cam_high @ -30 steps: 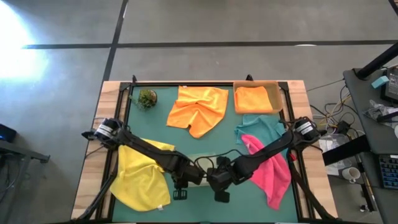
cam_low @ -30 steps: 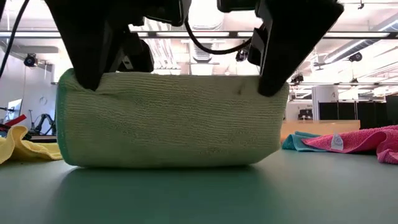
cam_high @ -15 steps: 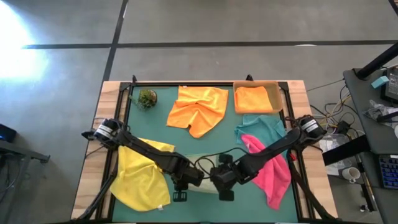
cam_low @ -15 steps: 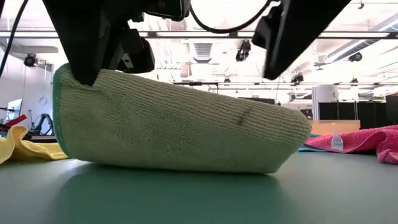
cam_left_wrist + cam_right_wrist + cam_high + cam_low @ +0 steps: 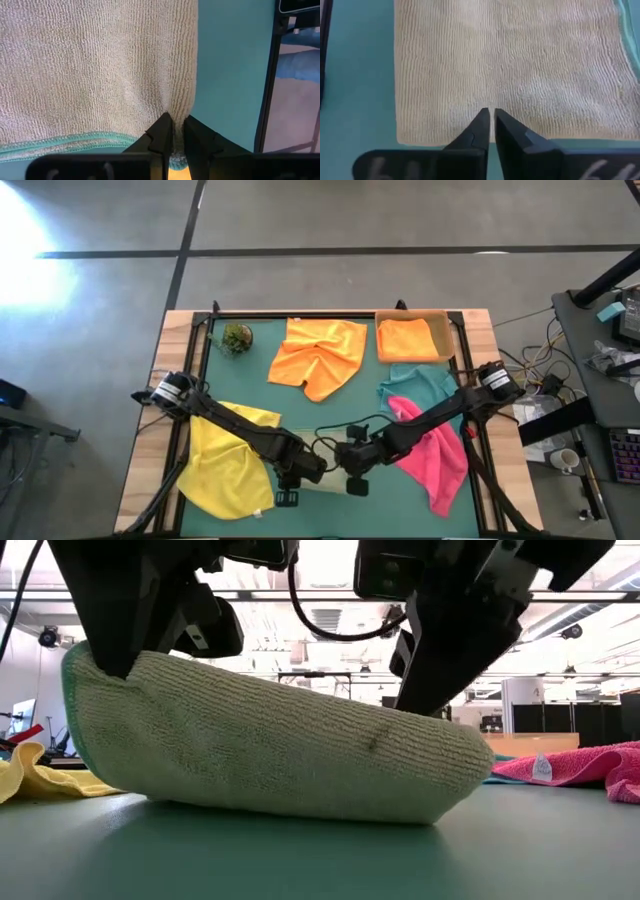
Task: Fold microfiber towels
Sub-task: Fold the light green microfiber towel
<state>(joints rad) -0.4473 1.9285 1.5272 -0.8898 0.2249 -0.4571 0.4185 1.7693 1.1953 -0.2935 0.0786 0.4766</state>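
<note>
The desk [image 5: 210,345] carries loose towels; the tan tray [image 5: 446,338] at its far right holds one folded orange towel [image 5: 407,339]. Near the front edge lies the olive green towel [image 5: 270,745] — left tool [image 5: 173,131] clamped on its hem, right tool [image 5: 489,125] together above it.

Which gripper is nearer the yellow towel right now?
Left. The left gripper pinches the olive towel right beside the yellow towel; the right gripper sits shut on the olive towel's far side, nearer the pink towel.
</note>
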